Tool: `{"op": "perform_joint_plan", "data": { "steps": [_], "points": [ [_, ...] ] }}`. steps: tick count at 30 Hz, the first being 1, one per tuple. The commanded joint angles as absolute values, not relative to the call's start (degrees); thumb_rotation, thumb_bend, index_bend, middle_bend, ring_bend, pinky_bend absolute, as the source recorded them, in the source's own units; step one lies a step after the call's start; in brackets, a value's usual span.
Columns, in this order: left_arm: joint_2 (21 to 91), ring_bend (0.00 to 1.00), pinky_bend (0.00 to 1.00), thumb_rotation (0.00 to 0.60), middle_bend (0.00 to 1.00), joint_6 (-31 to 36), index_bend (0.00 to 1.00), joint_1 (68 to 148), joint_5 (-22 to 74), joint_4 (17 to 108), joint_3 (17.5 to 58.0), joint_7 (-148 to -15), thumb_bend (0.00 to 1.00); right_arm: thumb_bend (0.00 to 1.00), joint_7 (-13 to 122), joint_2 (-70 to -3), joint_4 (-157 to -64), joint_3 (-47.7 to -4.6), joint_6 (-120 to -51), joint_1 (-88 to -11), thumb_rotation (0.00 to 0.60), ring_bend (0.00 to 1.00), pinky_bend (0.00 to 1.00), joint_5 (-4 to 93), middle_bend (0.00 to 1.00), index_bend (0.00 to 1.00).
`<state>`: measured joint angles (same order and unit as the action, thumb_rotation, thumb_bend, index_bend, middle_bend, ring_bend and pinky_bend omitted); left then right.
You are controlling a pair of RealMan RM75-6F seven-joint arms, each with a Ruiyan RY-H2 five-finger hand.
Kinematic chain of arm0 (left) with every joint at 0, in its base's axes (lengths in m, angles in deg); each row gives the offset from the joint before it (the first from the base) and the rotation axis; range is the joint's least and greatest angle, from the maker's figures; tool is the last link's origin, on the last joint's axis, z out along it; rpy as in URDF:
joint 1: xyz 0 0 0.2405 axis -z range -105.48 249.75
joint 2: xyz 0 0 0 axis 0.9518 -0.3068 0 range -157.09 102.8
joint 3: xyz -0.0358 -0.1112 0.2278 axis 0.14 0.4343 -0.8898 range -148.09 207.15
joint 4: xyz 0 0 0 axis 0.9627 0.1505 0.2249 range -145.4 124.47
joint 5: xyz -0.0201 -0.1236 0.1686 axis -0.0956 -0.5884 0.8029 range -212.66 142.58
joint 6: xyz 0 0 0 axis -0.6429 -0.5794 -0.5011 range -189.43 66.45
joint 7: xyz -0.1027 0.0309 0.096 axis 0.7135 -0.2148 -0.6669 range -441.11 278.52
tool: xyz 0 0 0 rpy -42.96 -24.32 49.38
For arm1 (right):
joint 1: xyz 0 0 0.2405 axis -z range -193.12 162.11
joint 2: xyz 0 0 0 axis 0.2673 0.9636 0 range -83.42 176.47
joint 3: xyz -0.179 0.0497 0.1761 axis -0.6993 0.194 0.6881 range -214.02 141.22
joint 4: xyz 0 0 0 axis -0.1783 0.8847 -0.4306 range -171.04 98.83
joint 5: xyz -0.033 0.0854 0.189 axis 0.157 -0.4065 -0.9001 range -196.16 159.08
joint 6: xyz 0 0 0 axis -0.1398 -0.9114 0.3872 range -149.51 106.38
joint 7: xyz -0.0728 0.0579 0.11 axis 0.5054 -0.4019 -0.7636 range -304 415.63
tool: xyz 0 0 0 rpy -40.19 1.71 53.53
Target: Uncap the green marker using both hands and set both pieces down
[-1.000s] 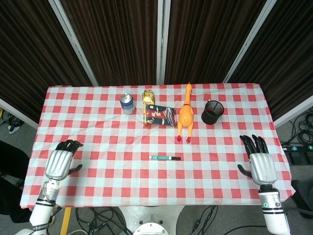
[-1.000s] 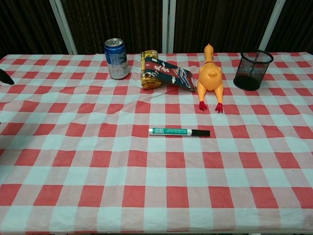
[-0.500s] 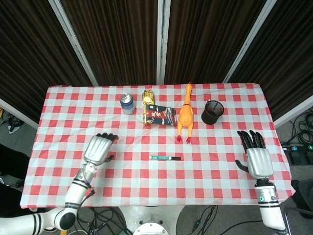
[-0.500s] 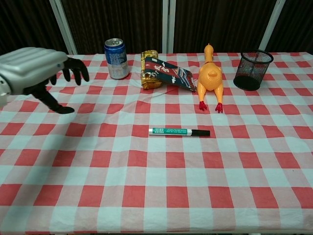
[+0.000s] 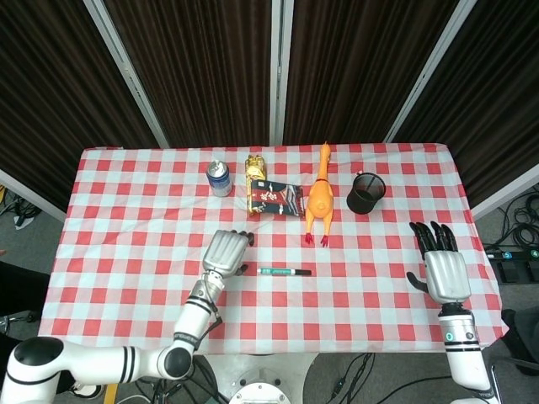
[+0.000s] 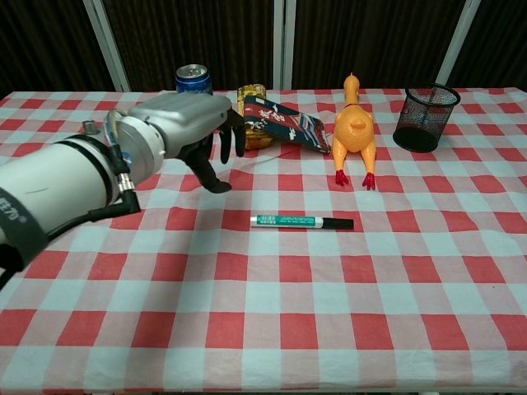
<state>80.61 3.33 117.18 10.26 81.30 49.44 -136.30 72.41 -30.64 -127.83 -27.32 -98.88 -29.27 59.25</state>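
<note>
– Starting at the left of the frame, what's there?
– The left hand (image 5: 226, 252), empty, fingers loosely spread and pointing down, held just left of the marker (image 5: 284, 272), not touching it.
– And the marker?
– Centre of the table (image 5: 126, 219), lying flat, cap on.
– Behind it?
– Can (image 5: 220, 178), snack bag (image 5: 274, 199), rubber chicken (image 5: 320, 199), mesh cup (image 5: 365, 193).
– Far right?
– The right hand (image 5: 441, 266), fingers spread, holding nothing, at the table's right edge.
</note>
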Motion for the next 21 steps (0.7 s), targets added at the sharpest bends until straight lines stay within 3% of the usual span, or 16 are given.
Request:
{"op": "perform_joint_plan", "data": {
  "steps": [1, 8, 21],
  "points": [
    [82.61, 0.49, 0.58, 0.600, 0.45, 4.40, 0.42, 118.90, 8.64, 80.76, 49.16, -137.41, 0.23, 0.07, 72.58, -30.59, -128.03, -27.20, -98.81, -29.47, 0.600, 0.00, 0.00, 59.05, 0.10, 0.08],
    [86.09, 0.49, 0.58, 0.600, 0.45, 4.28, 0.42, 122.42, 6.36, 78.05, 46.64, -140.41, 0.23, 0.07, 72.84, -30.70, -128.06, -27.70, -98.92, -29.32, 0.600, 0.00, 0.00, 58.48, 0.10, 0.08],
    [90.26, 0.50, 0.59, 0.600, 0.49, 3.71, 0.45, 127.96, 1.31, 70.41, 46.99, -144.73, 0.24, 0.07, 69.86, -30.52, -125.53, -27.84, -99.02, -29.25, 0.600, 0.00, 0.00, 58.40, 0.10, 0.08]
  ]
}}
